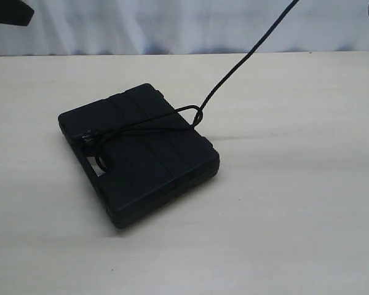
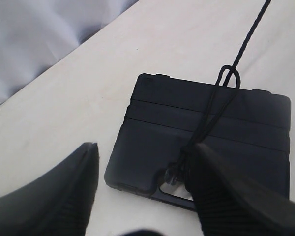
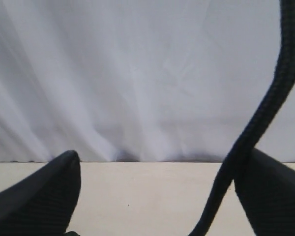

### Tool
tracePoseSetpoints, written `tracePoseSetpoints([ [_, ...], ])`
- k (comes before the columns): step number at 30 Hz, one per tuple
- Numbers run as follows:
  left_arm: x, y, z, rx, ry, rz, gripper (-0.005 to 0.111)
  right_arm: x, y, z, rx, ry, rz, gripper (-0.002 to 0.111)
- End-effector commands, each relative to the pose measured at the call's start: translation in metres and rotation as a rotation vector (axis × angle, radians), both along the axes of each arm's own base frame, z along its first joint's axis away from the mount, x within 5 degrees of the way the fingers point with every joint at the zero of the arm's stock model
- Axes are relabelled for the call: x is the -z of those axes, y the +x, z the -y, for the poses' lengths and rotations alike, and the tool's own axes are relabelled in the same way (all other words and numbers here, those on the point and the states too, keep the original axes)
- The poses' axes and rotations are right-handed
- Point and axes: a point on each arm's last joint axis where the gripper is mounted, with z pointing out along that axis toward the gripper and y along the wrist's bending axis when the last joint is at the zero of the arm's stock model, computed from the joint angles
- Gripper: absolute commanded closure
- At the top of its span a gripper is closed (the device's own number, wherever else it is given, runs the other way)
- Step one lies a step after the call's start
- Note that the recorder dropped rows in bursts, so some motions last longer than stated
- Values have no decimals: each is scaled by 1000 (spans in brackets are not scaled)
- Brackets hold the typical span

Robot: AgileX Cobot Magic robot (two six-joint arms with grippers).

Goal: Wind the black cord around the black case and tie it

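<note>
The black case [image 1: 141, 153] lies flat on the table with its handle slot toward the front left. The black cord [image 1: 234, 70] crosses its lid, passes through a loop [image 1: 197, 115] at the far edge and rises taut out of the top of the exterior view. Its tufted tip [image 1: 88, 136] rests by the handle slot. My left gripper [image 2: 147, 146] hangs open high up, off to the left of the case [image 2: 157, 128]. My right gripper [image 3: 162, 155] is open, high up, with the cord [image 3: 265, 105] running along the inside of one finger.
The pale table [image 1: 295, 203] extends on all sides of the case. A white curtain [image 1: 172, 24] backs the far edge. A dark part of the left arm [image 1: 9, 11] shows in the top left corner of the exterior view.
</note>
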Motion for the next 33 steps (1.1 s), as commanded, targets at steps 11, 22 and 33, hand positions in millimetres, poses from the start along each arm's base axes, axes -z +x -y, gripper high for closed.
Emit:
tracePoseSetpoints([
  [11,-1,-2,-1,-8,-10,-2,54,-22,-45,75,163,-48,16,33],
  [22,0,-8,4,12,-66,-81,64,-10,-85,105,130,-375,-264,79],
  [33,6,-24,7,-12,-123,-304,107,3,-105,105,80,-397,-502,104],
])
